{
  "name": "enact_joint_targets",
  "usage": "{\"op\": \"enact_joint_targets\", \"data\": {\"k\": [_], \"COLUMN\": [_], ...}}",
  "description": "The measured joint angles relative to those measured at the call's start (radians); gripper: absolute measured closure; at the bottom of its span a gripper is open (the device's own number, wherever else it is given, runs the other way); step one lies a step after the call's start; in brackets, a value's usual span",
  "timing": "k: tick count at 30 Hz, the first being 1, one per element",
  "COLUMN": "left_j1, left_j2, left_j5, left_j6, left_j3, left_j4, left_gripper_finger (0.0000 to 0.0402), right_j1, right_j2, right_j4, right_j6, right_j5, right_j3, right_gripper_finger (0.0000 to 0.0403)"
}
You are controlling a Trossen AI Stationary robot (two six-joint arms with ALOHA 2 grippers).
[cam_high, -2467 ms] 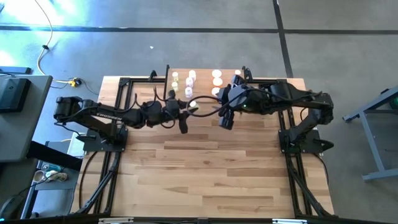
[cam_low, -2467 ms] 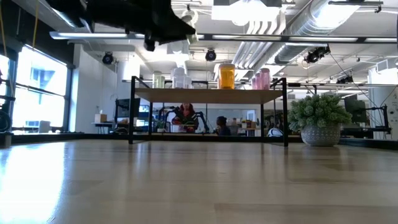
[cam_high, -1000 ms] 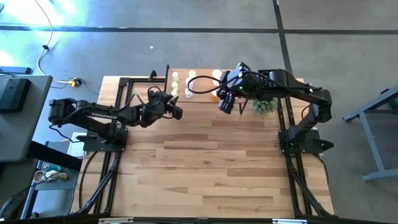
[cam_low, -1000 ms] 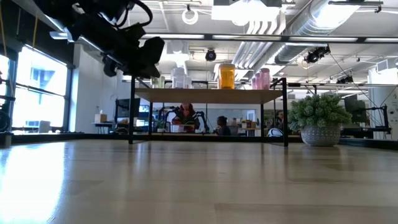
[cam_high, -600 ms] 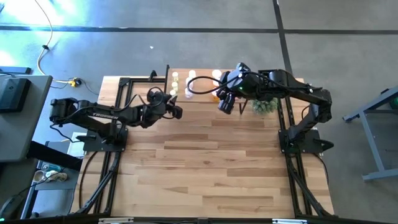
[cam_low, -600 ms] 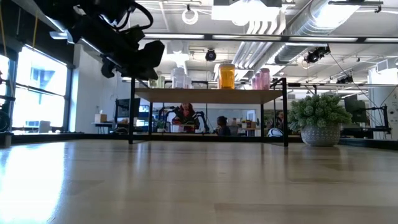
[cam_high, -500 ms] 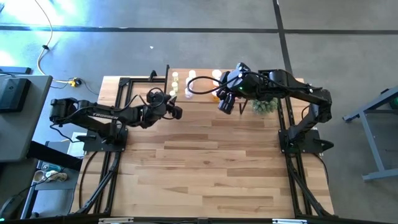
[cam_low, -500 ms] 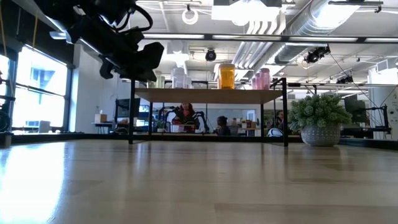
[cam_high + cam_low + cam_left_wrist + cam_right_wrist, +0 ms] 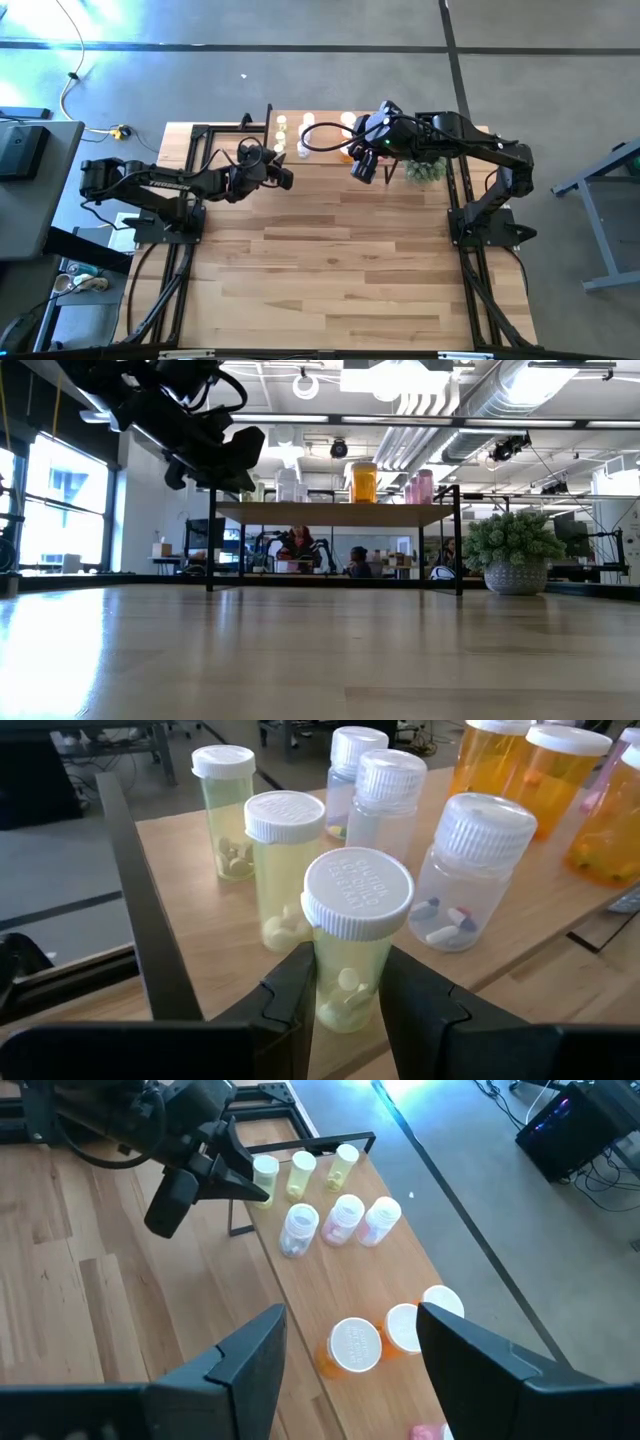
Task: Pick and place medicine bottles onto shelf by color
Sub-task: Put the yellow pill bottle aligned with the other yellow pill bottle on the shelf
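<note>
Left tool (image 9: 347, 1010): clamped on a yellow-green bottle (image 9: 352, 945), one finger each side of its body, white cap up top.
Held bottle: stands upright, long axis up-down, at the shelf's (image 9: 205, 930) near left edge. Can't tell if its bottom sits on the wood yet.
Same-color group: 2 more yellow-green bottles (image 9: 276, 870) stand just behind the held one, in a line going toward the back of the shelf. So the held one is w/ its own color.
Clear bottles (image 9: 462, 870): just beside the yellow-green line, toward the shelf's middle. Not touching the held bottle.
Orange bottles (image 9: 352, 1346): farther along the shelf, near the right arm's end.
Key relation: the bottle is straight ahead btw the left tool's fingers, and the shelf edge is right below the tool. To let go, the tool likely needs to spread its fingers, then pull straight back off the edge, away from the other bottles.
Risk: a sideways move may knock the next yellow-green bottle, it is v. close.
Right tool (image 9: 350, 1365): fingers spread apart, nothing in them. It hangs over the orange bottles at the shelf's right part.
Nearer arm: left arm, by far. It already has the bottle.
Table (image 9: 340, 260): light wood planks. No bottles seen on it in the high view.
</note>
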Motion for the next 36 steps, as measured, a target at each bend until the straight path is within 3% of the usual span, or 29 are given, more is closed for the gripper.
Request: {"op": "enact_joint_targets", "data": {"k": [16,29,36], "left_j1": [0.006,0.006,0.006], "left_j2": [-0.001,0.002,0.002], "left_j5": [0.025,0.019,0.016], "left_j6": [-0.026,-0.027,-0.027], "left_j3": [0.0,-0.002,-0.002], "left_j4": [-0.005,-0.015,-0.011], "left_gripper_finger": [0.0313,0.026,0.0256], "right_j1": [0.0,0.001,0.001], "right_j2": [0.0,0.0,0.0], "right_j4": [0.0,-0.001,-0.006], "right_j6": [0.0,0.0,0.0], "right_j5": [-0.001,-0.049,-0.049], "right_j3": [0.0,0.0,0.0], "right_gripper_finger": [0.0187,0.0187,0.0187]}}
